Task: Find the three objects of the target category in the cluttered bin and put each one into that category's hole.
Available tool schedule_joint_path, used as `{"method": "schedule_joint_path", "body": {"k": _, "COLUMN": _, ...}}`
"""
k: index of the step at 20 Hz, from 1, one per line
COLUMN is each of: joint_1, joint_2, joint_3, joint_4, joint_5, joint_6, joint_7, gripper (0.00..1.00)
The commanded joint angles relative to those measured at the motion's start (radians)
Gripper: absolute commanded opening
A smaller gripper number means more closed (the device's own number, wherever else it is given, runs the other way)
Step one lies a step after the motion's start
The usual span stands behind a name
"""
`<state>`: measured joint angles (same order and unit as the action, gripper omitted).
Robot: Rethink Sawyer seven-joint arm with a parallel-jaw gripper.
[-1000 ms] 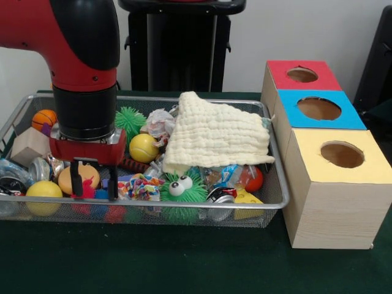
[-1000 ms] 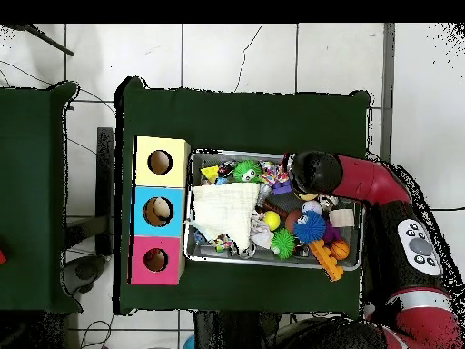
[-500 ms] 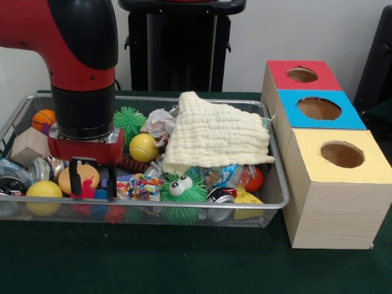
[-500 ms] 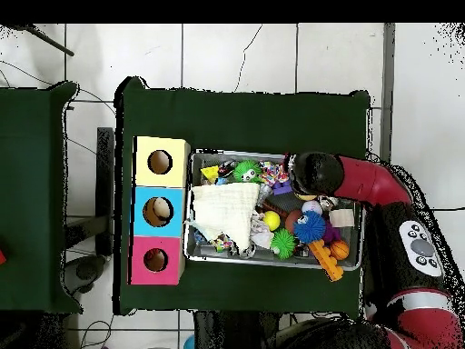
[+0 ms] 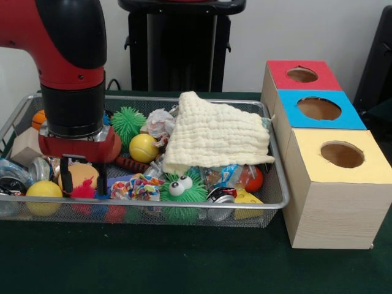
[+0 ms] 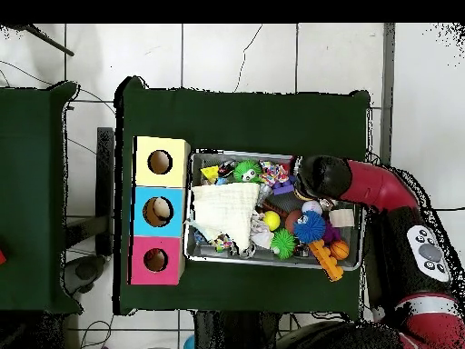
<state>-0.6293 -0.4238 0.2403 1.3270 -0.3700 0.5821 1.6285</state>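
Note:
The silver wire-mesh bin (image 5: pixel 278 184) sits on the green table, full of toys; in the overhead view its rim (image 6: pixel 272 262) shows beside the wooden box. The red-surrounded hole (image 5: pixel 302 75) is at the far end of the box, and at the bottom of the box in the overhead view (image 6: pixel 155 260). My gripper (image 5: pixel 82 182) hangs open over the bin's left front part, its fingers either side of a red fuzzy toy (image 5: pixel 84 189) in front of an orange-yellow ball (image 5: pixel 79 173). It holds nothing. In the overhead view the arm (image 6: pixel 320 174) covers the gripper.
A cream cloth (image 5: pixel 215 135) covers the bin's middle right. Around it lie a yellow ball (image 5: pixel 143 147), a green googly-eyed toy (image 5: pixel 181 190), a green spiky ball (image 5: pixel 128 120), a yellow ball (image 5: pixel 41 191), a wooden block (image 5: pixel 26 144). Blue hole (image 5: pixel 318 108) and yellow hole (image 5: pixel 342 154) adjoin.
The arm and gripper have shifted left along the bin's front, but only slightly. The gripper stays open and empty. The toys have not moved.

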Motion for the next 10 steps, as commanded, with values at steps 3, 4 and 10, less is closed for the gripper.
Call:
{"method": "schedule_joint_path", "body": {"k": 3, "joint_1": 0.002, "joint_2": 0.029, "joint_3": 0.005, "joint_4": 0.049, "joint_5": -0.059, "joint_6": -0.04, "joint_7": -0.001, "gripper": 1.0}}
{"method": "schedule_joint_path", "body": {"k": 4, "joint_1": 0.006, "joint_2": 0.028, "joint_3": 0.0, "joint_4": 0.051, "joint_5": -0.06, "joint_6": -0.046, "joint_7": 0.008, "gripper": 1.0}}
{"method": "schedule_joint_path", "body": {"k": 10, "joint_1": 0.037, "joint_2": 0.012, "joint_3": -0.02, "joint_4": 0.066, "joint_5": -0.049, "joint_6": -0.045, "joint_7": 0.048, "gripper": 1.0}}
